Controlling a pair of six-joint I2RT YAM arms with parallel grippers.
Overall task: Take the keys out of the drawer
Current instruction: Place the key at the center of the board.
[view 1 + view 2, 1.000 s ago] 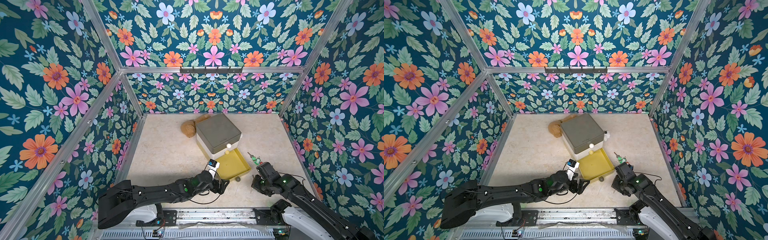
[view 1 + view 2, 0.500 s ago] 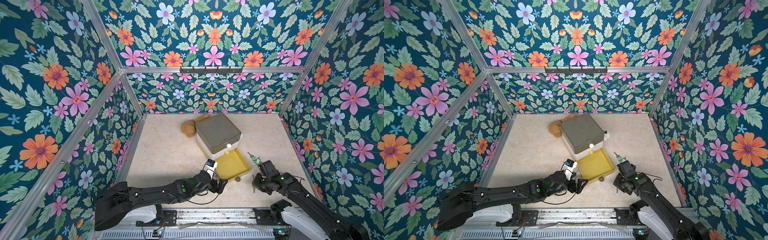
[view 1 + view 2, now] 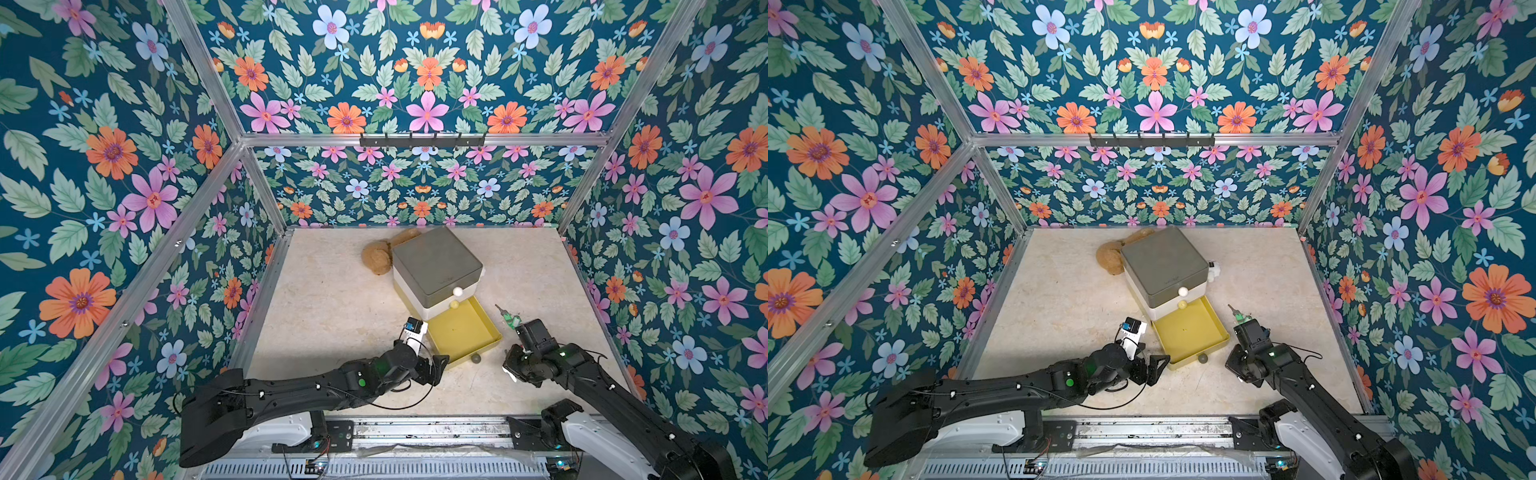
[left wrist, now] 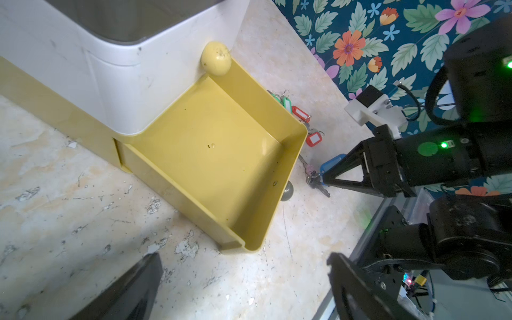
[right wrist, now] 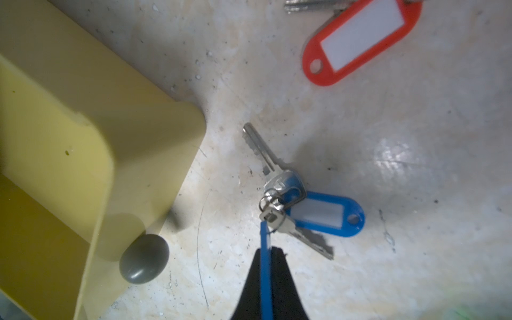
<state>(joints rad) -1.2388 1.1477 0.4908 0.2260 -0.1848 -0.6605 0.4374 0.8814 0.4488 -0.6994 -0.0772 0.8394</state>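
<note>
On the bench (image 3: 332, 291), a white cabinet (image 3: 436, 266) with a grey top. Behind it, a brown fuzzy lump (image 3: 376, 257). At the foot of the cabinet, a yellow drawer (image 4: 210, 144) standing wide open toward the arms, its floor bare, with a grey knob (image 5: 144, 259) on its front wall.

Outside the drawer, on the bench along its right wall: the keys (image 4: 300, 115), in a loose row. Farthest from the arms, a green tag (image 4: 285, 101) with another beside it. Next, a red tag (image 4: 314, 138) and its twin, just off the drawer's front right corner. Nearest the arms, the blue ones. In both top views, little of this row clear beyond the green end, just past the right wrist.

Between the right fingers (image 5: 279, 277), pressed tight together: the thin edge of a blue tag (image 5: 265, 249), upright. At its ring, a small bunch of metal keys, splayed two ways, linked to a second blue tag (image 5: 327, 213) lying flat. The bunch low at the bench, beside the knob; touching or just clear of the surface, impossible to tell.

Left fingers (image 4: 133, 288) spread wide apart, with nothing between them, low over the bench just short of the drawer's front left corner.
</note>
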